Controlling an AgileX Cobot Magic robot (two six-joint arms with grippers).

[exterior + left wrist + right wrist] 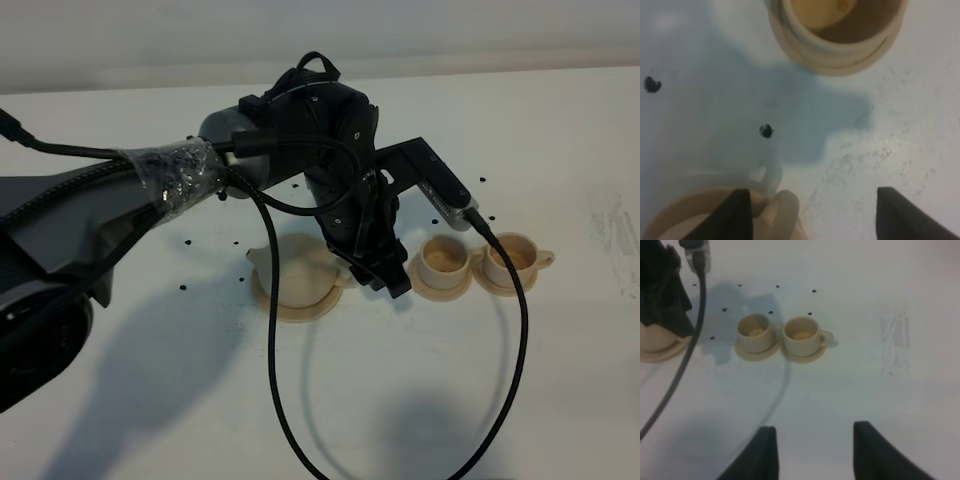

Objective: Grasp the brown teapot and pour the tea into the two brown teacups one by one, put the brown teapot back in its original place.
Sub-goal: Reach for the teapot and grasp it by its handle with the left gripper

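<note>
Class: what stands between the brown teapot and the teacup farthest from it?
In the exterior high view, the left gripper beside the brown teapot, then the other teacup on its saucer, before the farthest teacup.

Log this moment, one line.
left gripper: open, at brown teapot handle | right gripper: open, empty | teacups: on saucers, untouched

I can't read any text, label, brand, number or sign on anything in my three views.
</note>
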